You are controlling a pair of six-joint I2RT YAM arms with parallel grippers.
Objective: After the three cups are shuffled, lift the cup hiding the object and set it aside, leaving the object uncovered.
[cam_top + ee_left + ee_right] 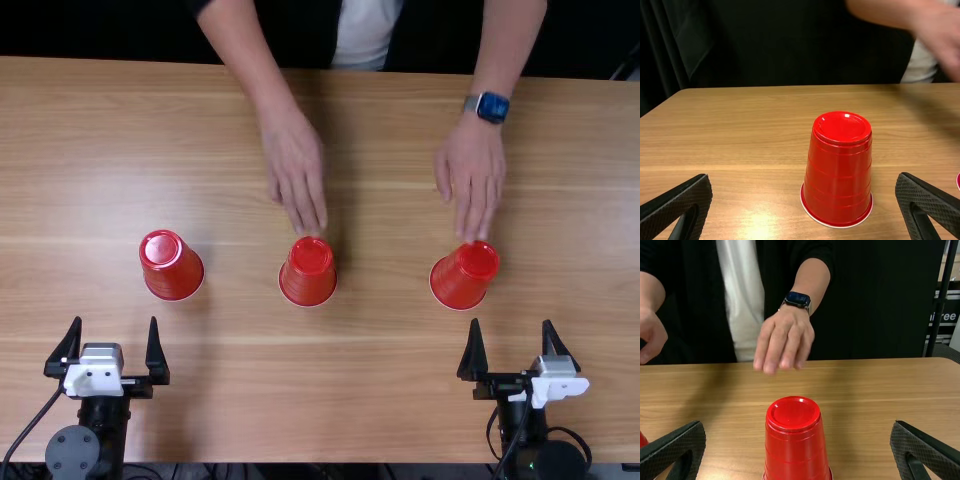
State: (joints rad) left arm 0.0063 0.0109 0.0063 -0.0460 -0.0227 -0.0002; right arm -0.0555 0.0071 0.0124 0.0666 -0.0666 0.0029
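**Hidden or cut off**
- Three red plastic cups stand mouth-down in a row on the desk (320, 120). Their walls hide whatever lies beneath, so which one covers the object cannot be told.
- Both of the person's forearms are cut off by the top view's far edge.
- The left wrist view shows one hand only as a blur at the frame's corner.
- The right wrist view cuts off the right cup's rim.

**Cups**
- Left cup (171, 265): upright on its rim, just ahead of the left pincer, well apart from both hands.
- Middle cup (308, 271): between the other two.
- Right cup (465, 275): just ahead of the right pincer.

**Hands**
- Bare-wristed hand (295, 175): palm down, fingers stretched toward the middle cup, fingertips at its upturned base. Whether they touch it cannot be told.
- Hand with wristwatch (470, 178): palm down, fingers drooping over the right cup's base, seemingly just above it. The wristwatch (489, 106) sits on the forearm.

**Pincers**
- Left pincer (113, 325): fingers spread wide apart, holding nothing, well above the desktop near the desk's near edge.
- Right pincer (510, 325): fingers likewise wide apart, holding nothing, well above the desktop near the desk's near edge.
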